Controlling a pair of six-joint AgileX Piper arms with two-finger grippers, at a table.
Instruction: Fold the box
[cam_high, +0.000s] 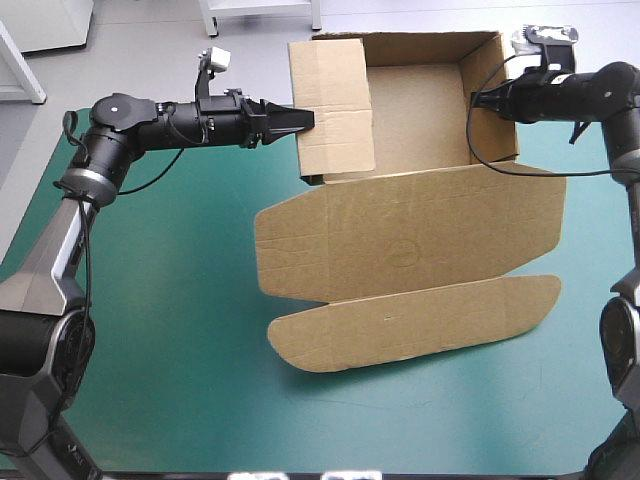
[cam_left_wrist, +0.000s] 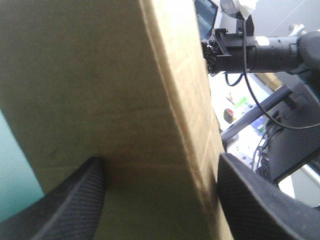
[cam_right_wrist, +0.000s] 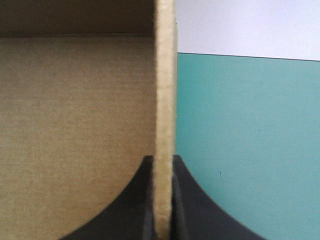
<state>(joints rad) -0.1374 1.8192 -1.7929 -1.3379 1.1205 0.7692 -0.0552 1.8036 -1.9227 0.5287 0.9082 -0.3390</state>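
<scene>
**Box at the table's far side, one gripper at each side wall**

The box (cam_high: 420, 130) sits on the table (cam_high: 170, 330) toward its far edge, with the tray part farthest back. The lid panel (cam_high: 400, 235) slopes down in front of the tray. The tuck flap (cam_high: 410, 325) lies in front of the lid, nearest the robot. The box's left wall (cam_high: 330, 105) stands raised and leans inward over the tray. The left gripper (cam_high: 306, 120) is at that wall's outer side, the wall passing between its spread fingers (cam_left_wrist: 75, 205). The right gripper (cam_high: 478, 98) is at the box's right wall (cam_high: 490, 100), its fingers (cam_right_wrist: 197, 205) pressed on the wall's edge, one inside the tray and one outside. Bare table lies left of the box and in front of it.
</scene>
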